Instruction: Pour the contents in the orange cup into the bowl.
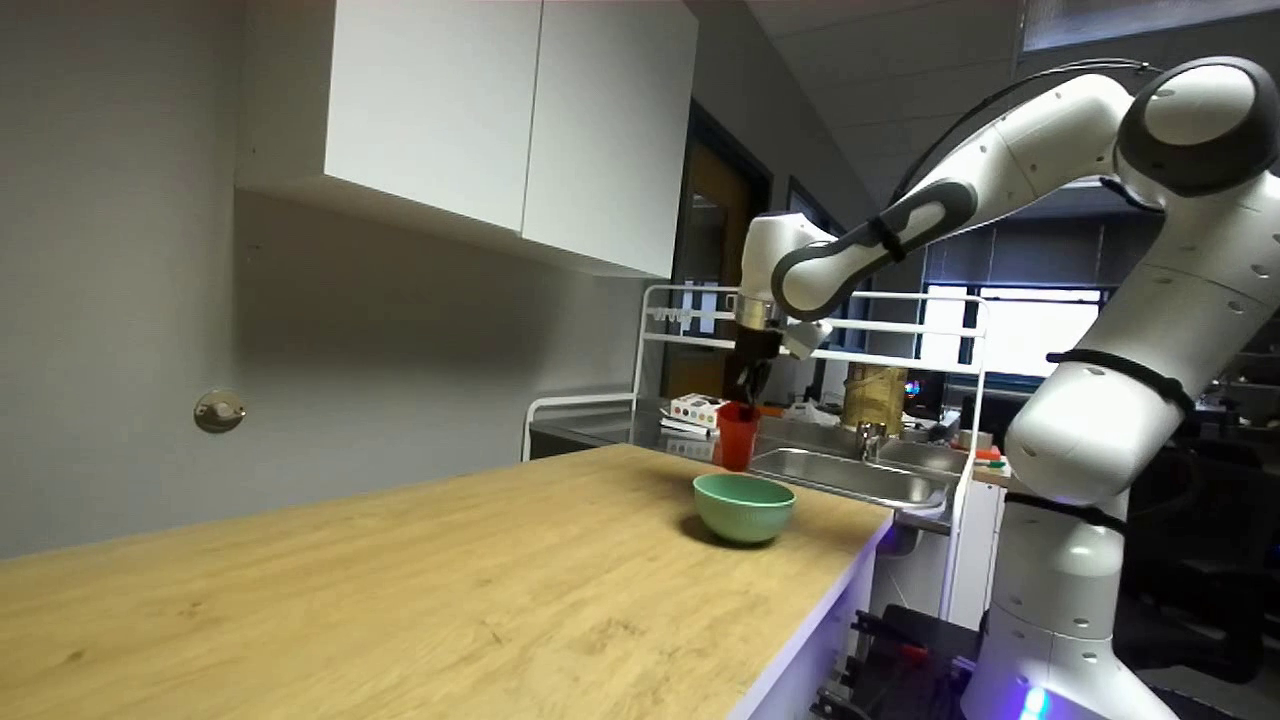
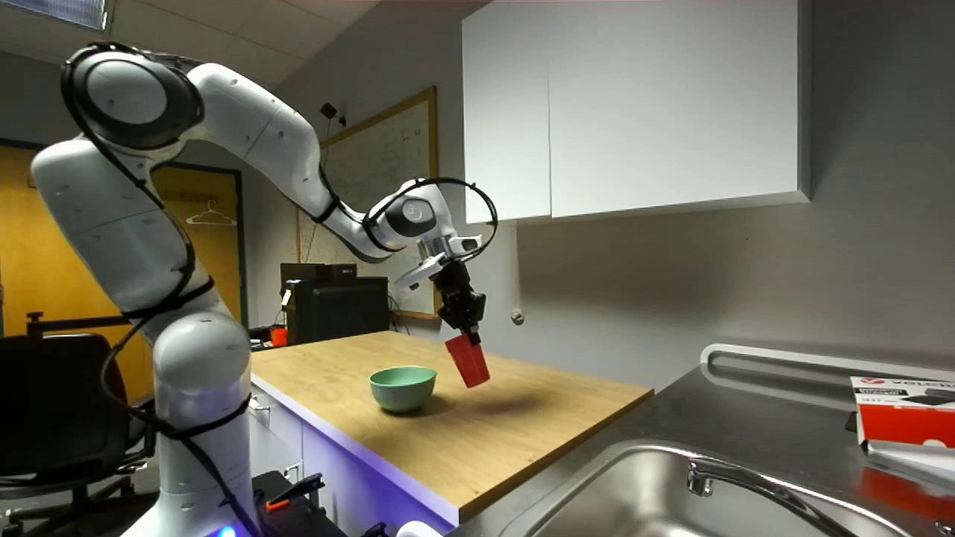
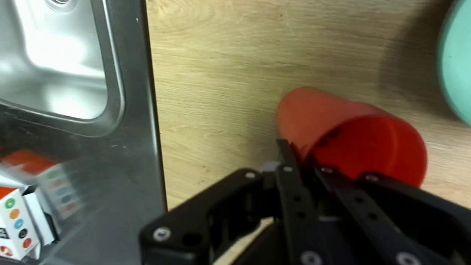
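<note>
The orange cup (image 1: 737,440) hangs from my gripper (image 1: 747,398) in both exterior views. In an exterior view the cup (image 2: 468,361) is tilted, with its base off the counter, beside the bowl (image 2: 403,389). My gripper (image 2: 473,334) is shut on the cup's wall near its rim. In the wrist view one finger of the gripper (image 3: 300,158) is outside the cup (image 3: 368,147) and one reaches inside. No contents can be made out in the cup. The green bowl (image 1: 744,508) stands upright on the counter, and part of it (image 3: 458,66) shows at the wrist view's right edge. Its inside is mostly hidden.
The wooden counter (image 2: 567,418) ends beside a metal sink (image 2: 656,492) with a faucet (image 2: 761,485). A box (image 2: 906,414) lies beyond the sink. A white rack (image 1: 640,365) stands near the sink, and a white cabinet (image 1: 430,110) hangs above the counter.
</note>
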{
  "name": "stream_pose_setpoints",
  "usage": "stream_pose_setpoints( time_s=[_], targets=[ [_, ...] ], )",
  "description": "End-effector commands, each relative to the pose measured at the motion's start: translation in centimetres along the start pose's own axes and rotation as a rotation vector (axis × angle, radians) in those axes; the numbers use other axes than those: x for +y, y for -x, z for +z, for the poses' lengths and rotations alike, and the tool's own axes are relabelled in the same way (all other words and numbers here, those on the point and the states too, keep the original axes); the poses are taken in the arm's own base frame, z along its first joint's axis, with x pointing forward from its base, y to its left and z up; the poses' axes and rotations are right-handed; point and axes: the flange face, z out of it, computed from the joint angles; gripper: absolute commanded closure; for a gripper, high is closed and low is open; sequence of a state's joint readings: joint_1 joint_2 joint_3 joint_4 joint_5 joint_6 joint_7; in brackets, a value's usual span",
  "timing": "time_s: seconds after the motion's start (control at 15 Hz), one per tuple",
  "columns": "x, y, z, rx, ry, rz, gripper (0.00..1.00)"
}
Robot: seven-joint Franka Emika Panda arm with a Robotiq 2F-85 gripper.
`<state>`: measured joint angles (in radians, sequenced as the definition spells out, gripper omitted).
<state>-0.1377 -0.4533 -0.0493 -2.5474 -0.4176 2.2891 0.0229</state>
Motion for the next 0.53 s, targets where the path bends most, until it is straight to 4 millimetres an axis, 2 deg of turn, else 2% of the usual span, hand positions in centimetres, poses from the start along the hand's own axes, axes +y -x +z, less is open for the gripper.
stream_pose_setpoints(
  time_s=[0.0, 0.13, 0.47],
  targets=[
    [-1.9, 3.4, -2.5, 0.04, 0.085, 0.043, 0.99],
    [-4.1, 4.4, -3.0, 0.048, 0.113, 0.048, 0.99],
    [-12.1, 6.2, -2.9, 0.11, 0.303, 0.057, 0.99]
  ],
)
